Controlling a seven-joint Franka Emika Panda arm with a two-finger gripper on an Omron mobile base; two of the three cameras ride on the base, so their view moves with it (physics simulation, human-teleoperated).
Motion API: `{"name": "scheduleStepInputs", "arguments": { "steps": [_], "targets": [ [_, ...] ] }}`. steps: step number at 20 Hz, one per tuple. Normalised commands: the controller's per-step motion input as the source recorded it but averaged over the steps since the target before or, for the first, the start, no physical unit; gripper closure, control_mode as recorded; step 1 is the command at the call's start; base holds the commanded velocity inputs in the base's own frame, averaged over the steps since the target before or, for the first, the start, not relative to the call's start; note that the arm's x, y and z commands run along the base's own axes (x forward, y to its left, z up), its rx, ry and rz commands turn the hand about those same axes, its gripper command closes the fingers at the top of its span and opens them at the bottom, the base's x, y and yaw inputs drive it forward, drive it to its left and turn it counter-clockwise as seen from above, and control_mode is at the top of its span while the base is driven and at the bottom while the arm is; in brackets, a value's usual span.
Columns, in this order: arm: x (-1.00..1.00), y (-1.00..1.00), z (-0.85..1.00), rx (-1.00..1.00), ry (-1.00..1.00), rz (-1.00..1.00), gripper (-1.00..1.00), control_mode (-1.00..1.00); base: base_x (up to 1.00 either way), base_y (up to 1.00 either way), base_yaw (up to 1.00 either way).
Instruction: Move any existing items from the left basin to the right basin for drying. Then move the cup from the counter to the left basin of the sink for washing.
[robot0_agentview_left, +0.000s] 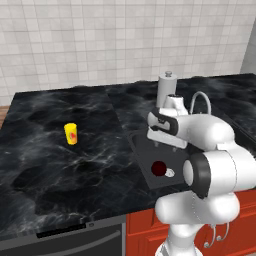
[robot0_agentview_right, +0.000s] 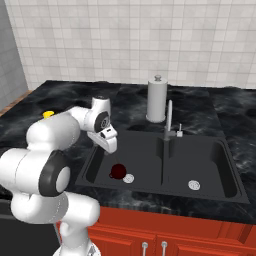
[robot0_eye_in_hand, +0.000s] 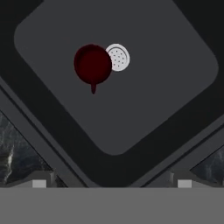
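Hand view looks straight down into the left basin (robot0_eye_in_hand: 144, 87), and in the upper left of that frame sits the dark red bowl (robot0_eye_in_hand: 92, 64), touching the edge of the silver drain disc (robot0_eye_in_hand: 118, 57) beside it. So nothing of the task is done yet, as I judge it: the bowl is in the left basin, and the right basin (robot0_agentview_right: 200, 165), at the right of the right base view, holds only its own drain (robot0_agentview_right: 194, 184). The yellow cup (robot0_agentview_left: 71, 133) stands upright on the counter (robot0_agentview_left: 45, 165), at the left of the left base view, well apart from the sink (robot0_agentview_right: 160, 197). Both moves are left: bowl across first, then cup into the left basin

My gripper (robot0_agentview_right: 111, 146) hangs above the left basin, high over the bowl and holding nothing. Its finger tips (robot0_eye_in_hand: 39, 183) are barely seen at the bottom corners of the hand view, far apart, so I take my fingers to be spread

A small stub juts from the bowl's rim; whether it is a handle I cannot tell. In the left base view my own arm covers much of the sink, and the right basin is hidden there
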Motion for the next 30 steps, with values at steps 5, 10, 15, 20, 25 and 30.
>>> {"name": "scheduleStepInputs", "arguments": {
  "steps": [5,10,15,20,25,30],
  "targets": [
    [0.31,0.06,0.0,0.0,0.12,-0.02,-1.0,-1.0,0.0,0.0,0.0],
    [0.23,0.0,0.08,0.0,0.03,0.0,-1.0,-1.0,0.0,0.0,0.0],
    [0.31,0.0,0.06,0.0,0.06,0.0,-1.0,-1.0,0.0,0.0,0.0],
    [0.42,0.0,0.0,0.0,0.07,0.0,-1.0,-1.0,0.0,0.0,0.0],
    [0.49,0.0,0.0,0.0,0.05,0.0,-1.0,-1.0,0.0,0.0,0.0],
    [0.43,0.0,0.0,0.0,0.05,0.0,-1.0,-1.0,0.0,0.0,0.0]
  ]
}}
